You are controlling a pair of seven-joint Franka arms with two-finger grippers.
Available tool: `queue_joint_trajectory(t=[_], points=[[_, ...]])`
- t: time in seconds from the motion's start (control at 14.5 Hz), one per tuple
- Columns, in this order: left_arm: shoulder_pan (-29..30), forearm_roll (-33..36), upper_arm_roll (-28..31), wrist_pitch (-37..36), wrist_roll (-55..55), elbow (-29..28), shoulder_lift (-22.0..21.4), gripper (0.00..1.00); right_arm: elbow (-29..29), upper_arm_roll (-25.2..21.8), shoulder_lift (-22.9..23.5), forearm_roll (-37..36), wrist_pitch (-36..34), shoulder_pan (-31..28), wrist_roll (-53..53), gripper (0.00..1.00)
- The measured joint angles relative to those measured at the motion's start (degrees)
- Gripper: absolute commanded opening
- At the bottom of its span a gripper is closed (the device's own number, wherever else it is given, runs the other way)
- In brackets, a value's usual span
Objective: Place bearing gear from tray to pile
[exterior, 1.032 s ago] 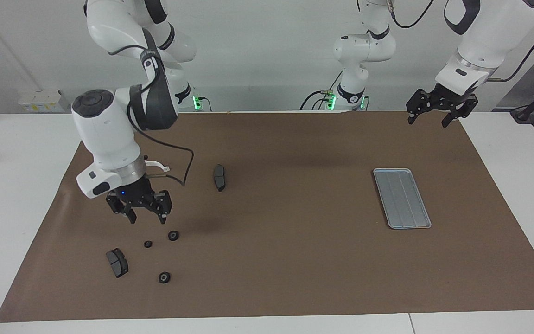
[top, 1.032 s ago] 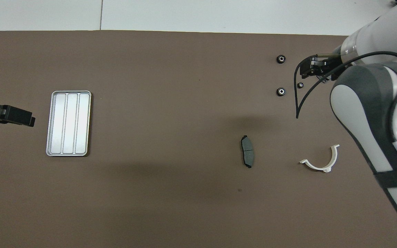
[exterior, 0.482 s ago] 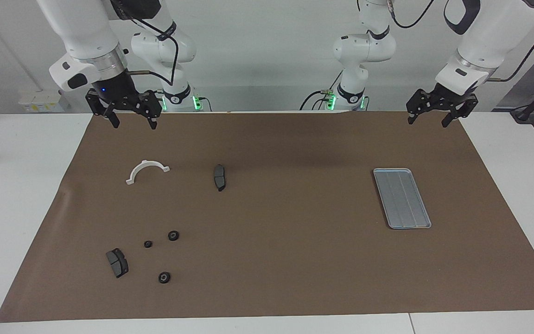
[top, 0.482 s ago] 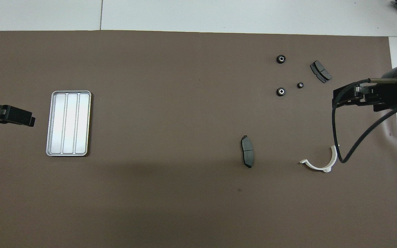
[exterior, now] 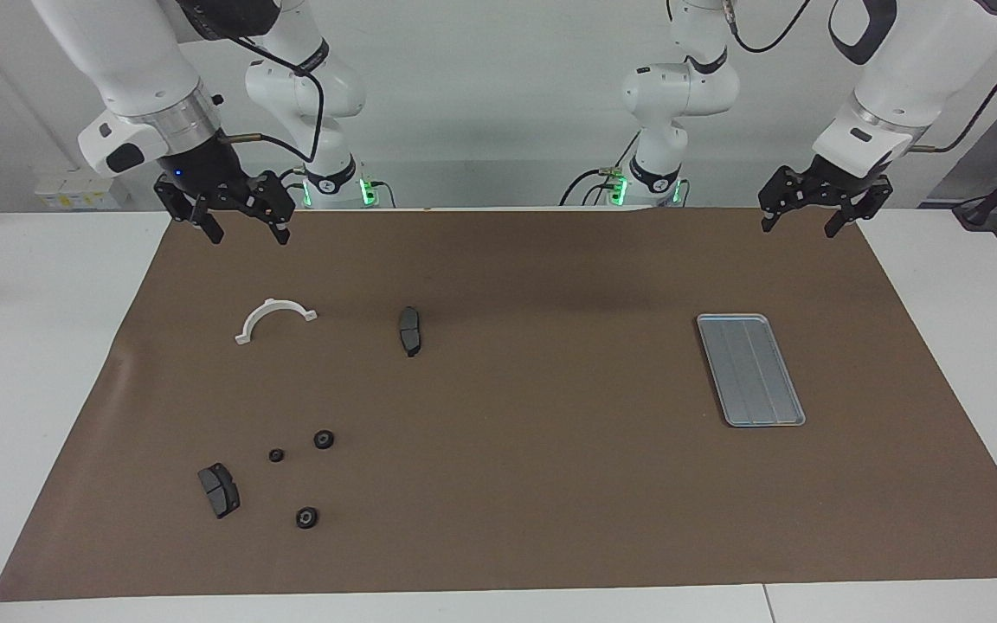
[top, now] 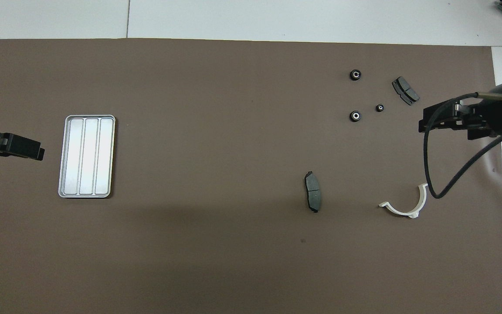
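Brake pad (exterior: 218, 491) beside pile (exterior: 301, 472) (bracket (exterior: 273, 318) nearer robots).

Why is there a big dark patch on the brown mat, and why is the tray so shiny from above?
In the overhead view, the tray catches the ceiling light and glares almost white, and a wide soft shadow darkens the brown mat nearer to the robots. In the facing view the tray looks dull grey and the shadow is a faint smudge.
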Motion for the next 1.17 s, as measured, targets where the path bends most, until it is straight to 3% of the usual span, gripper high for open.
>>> queue_joint_trajectory(t=[0.62,0.76,1.03,1.17], points=[[0.0,0.0,0.0,0.0,0.0,0.0,0.0,1.00,0.0,-0.9,-0.2,0.0,0.4,-3.7,-2.2,1.00],[0.0,0.0,0.0,0.0,0.0,0.0,0.0,1.00,0.1,-4.2,-0.4,0.0,0.7,-2.2,-3.6,1.00],[0.0,0.0,0.0,0.0,0.0,0.0,0.0,1.00,0.0,-16.6,-0.4,0.0,4.2,6.3,-4.0,1.00],[0.0,0.0,0.0,0.0,0.0,0.0,0.0,1.00,-0.1,-18.4,-0.4,-0.5,4.2,7.3,-4.0,1.00]])
